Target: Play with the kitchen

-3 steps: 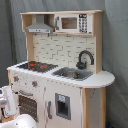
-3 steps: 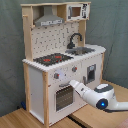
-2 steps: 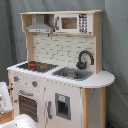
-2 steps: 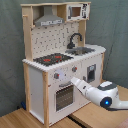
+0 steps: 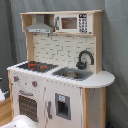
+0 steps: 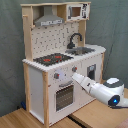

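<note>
arm (image 6: 100, 89) drew back and up, at kitchen (image 6: 60, 65) front.

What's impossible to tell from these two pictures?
- Gripper: in the second exterior view the arm reaches toward the kitchen, hiding its own tip.
- In the first exterior view only a white bit of the arm shows, cut by the bottom edge.
- Oven inside: too dark behind the window.
</note>
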`<action>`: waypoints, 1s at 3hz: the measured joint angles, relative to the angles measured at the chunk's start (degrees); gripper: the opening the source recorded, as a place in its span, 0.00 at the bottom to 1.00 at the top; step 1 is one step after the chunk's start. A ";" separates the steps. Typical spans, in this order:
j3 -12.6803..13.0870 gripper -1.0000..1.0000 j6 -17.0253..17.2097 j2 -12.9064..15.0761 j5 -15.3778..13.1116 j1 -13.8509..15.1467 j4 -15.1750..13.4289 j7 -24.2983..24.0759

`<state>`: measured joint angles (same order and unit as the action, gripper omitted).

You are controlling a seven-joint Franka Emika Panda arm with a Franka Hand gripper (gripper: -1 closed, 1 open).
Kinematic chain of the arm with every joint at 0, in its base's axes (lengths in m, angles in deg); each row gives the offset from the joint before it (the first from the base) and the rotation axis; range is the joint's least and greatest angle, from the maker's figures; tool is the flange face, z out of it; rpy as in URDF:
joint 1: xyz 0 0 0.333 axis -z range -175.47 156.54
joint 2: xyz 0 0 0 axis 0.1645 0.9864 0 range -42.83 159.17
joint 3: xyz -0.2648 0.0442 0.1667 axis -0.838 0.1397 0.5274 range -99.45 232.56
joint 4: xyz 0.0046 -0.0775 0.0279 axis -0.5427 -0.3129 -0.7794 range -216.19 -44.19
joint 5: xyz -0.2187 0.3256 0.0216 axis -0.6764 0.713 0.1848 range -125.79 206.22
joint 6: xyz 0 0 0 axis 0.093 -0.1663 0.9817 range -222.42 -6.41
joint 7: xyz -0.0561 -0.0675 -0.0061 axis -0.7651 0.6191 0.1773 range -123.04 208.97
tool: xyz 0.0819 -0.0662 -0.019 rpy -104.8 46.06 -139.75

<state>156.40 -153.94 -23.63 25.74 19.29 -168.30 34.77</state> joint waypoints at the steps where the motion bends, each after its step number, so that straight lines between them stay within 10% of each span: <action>1: -1.69 1.00 0.00 -2.30 -2.25 -0.96 1.96 4.17; 3: -2.93 1.00 -0.25 -2.93 -4.91 -0.95 4.17 16.12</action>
<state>153.48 -154.19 -26.56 20.83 18.35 -164.13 50.89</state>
